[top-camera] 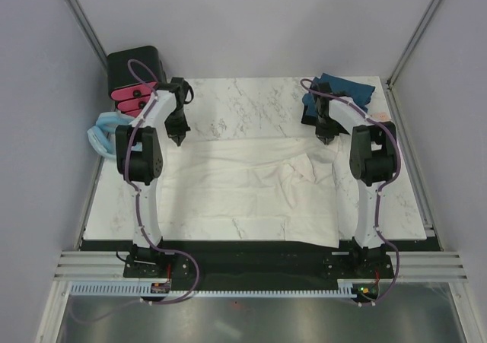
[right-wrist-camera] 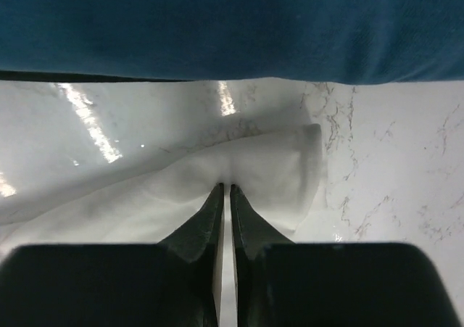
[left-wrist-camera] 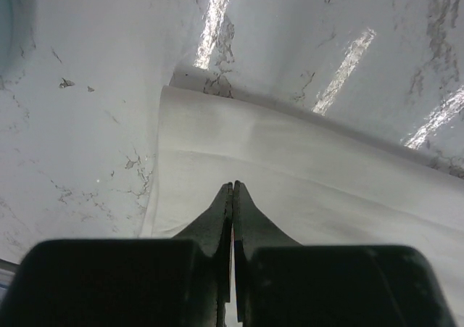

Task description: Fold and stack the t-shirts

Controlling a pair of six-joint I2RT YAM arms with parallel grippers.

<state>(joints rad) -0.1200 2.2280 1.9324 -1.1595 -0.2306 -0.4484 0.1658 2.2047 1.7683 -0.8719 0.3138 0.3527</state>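
Top external view, and the cream-white shirt (top-camera: 251,183) is spread wide over the middle of the bench (top-camera: 251,100), running down to the near edge and rumpled towards the right side. Both arms reach out to its far hem, one at each end. The left tool (top-camera: 178,138) sits on the shirt's far left corner, and from the left wrist its two fingers are pressed flat together, tips right on the cloth just short of the hem. I cannot tell whether any fabric is nipped between them. Over on the other side, the right tool (top-camera: 324,138) is at the shirt's far right corner. The right wrist view shows the jaws drawn in to a thin slit, with the white cloth bunched and pulled up to the tips, so that one has a pinch of the shirt. Just beyond it, the teal shirt (top-camera: 346,90) lies crumpled in the far right corner of the bench, close to the white hem but with a strip of bare marble between them. Off the far left corner stands a black box with pink drawers (top-camera: 133,73), and a pale blue ring (top-camera: 103,134) lies by the left edge.
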